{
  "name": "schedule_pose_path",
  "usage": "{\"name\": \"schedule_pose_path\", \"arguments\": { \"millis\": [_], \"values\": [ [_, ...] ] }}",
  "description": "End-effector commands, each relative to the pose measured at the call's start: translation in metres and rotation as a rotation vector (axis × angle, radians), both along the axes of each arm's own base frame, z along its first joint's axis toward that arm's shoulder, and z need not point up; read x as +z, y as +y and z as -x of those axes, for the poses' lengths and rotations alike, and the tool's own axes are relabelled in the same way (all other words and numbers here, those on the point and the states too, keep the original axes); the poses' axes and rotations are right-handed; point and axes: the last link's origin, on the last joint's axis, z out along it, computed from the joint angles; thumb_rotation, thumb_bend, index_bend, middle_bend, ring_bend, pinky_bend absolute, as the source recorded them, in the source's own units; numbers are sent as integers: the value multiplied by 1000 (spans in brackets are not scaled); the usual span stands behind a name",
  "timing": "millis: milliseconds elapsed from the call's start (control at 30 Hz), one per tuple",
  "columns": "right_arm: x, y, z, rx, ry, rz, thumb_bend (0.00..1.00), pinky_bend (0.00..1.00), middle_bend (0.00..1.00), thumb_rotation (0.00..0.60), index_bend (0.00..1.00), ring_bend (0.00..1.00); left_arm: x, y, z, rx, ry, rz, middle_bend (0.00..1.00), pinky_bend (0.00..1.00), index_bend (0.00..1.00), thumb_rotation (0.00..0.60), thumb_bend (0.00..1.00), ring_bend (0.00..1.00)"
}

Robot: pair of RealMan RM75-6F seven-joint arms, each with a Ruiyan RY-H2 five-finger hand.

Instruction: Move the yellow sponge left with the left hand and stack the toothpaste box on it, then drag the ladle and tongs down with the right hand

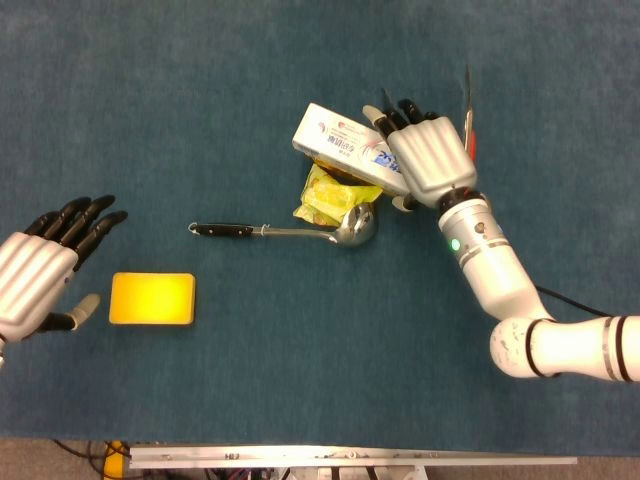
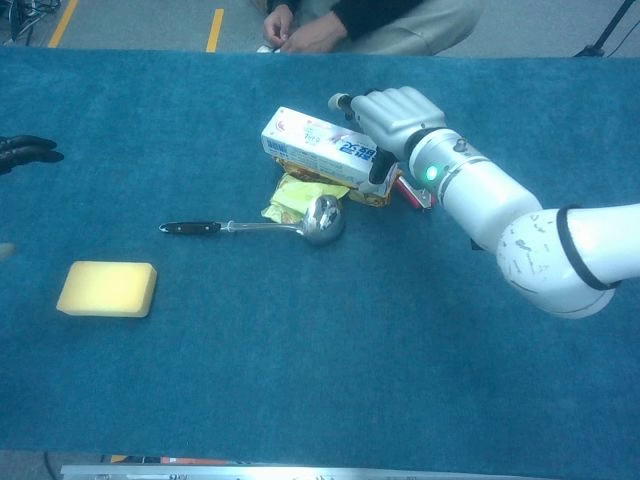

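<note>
Right hand (image 1: pixel 430 160) covers the toothpaste box's (image 1: pixel 345 148) end atop the yellow packet (image 1: pixel 330 193), fingers (image 1: pixel 392 115) draped but grip unclear, left hand (image 1: pixel 38 275) spread wide beside the sponge (image 1: pixel 152 298); lift that box level.

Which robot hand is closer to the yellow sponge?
The left robot hand hovers just beside the yellow sponge. The right robot hand lies far across the table, over the toothpaste box.
</note>
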Motion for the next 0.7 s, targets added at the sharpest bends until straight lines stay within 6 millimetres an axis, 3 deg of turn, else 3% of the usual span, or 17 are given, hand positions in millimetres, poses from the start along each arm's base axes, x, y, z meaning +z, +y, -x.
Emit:
{"name": "schedule_pose_path", "arguments": {
  "millis": [33,133,300,500,700],
  "values": [
    [-5,-1,-1,-6,8,-2,12,315,211,600,43,112,0,0,0,-2,-2,2,0,163,0,600,342,0],
    [-11,-1,-1,-8,20,-9,97,332,245,600,155,148,0,-1,-1,-2,-5,4,0,163,0,600,342,0],
    [-17,-1,-4,0,12,-18,280,508,327,600,370,259,0,-2,2,9,-7,6,0,163,0,600,342,0],
    [-14,-2,-8,17,-19,-4,299,625,403,600,482,378,1,-3,3,13,-10,4,0,163,0,600,342,0],
    [-4,-1,-17,31,-96,-6,296,639,425,600,502,402,0,-3,3,18,-8,8,0,163,0,600,342,0]
  ]
}}
